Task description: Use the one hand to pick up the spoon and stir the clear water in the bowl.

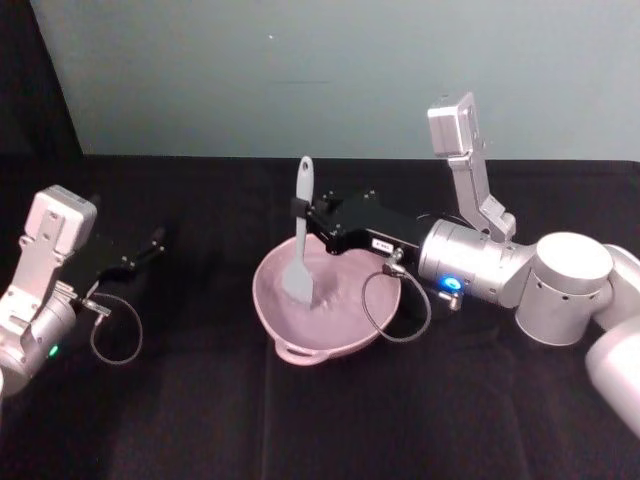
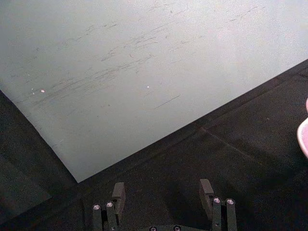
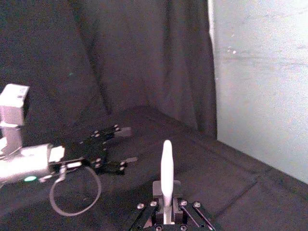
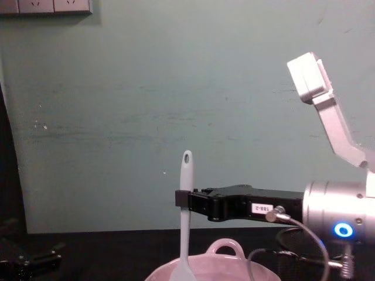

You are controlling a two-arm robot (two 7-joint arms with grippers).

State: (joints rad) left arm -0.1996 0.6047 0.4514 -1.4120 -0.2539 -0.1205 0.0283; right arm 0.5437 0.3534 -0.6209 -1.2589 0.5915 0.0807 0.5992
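The white spoon [image 1: 300,240] stands upright with its flat head down inside the pale pink bowl [image 1: 345,340] at the table's middle. My right gripper [image 1: 299,208] is shut on the spoon's handle a little below the hole. In the chest view the spoon [image 4: 186,222] rises from the bowl [image 4: 225,249] with the right gripper [image 4: 183,199] clamped on its handle. The right wrist view shows the handle [image 3: 166,168] held between the fingers. The clear water is not discernible. My left gripper [image 1: 155,240] rests open on the table at the far left, shown open [image 2: 162,195] in its wrist view.
A black cloth [image 1: 200,420] covers the table, and a pale green wall [image 1: 330,70] stands behind it. A grey cable [image 1: 395,300] loops from the right wrist over the bowl's right rim. The left arm [image 3: 29,161] appears in the right wrist view.
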